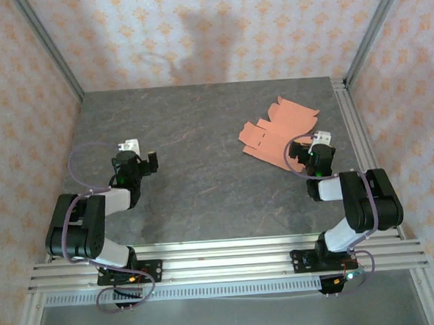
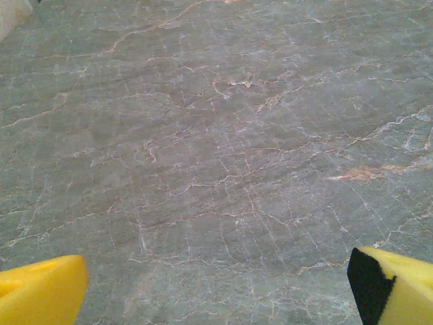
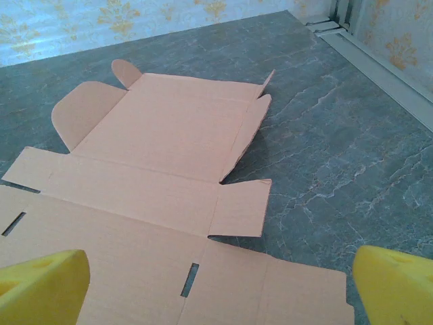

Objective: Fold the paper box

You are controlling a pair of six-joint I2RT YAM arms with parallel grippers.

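Paper box (image 1: 278,133) is just a flat salmon-orange thin-card cutout with notches, slots and flaps right now. Nothing is folded up yet, so I'd say the task hasn't really started.

Going left to right: the left gripper (image 1: 141,154) sits over bare dark grey marble-look counter (image 1: 204,193), well apart from the card. Its yellow-padded jaws are spread wide with nothing in them, and the left wrist view has just stone between them (image 2: 216,291).

The cutout lies on the right half of the counter, toward the far right corner.

The right gripper (image 1: 309,143) is at its near edge, jaws also wide open and holding nothing. From the right wrist, the card (image 3: 155,169) starts between the jaws (image 3: 216,284) and runs away from them and off to the left, creases running crosswise.

So the right arm is clearly the nearer one, and I'd guess it goes first. The long axis is hard to call, since from above the cutout looks close to square.
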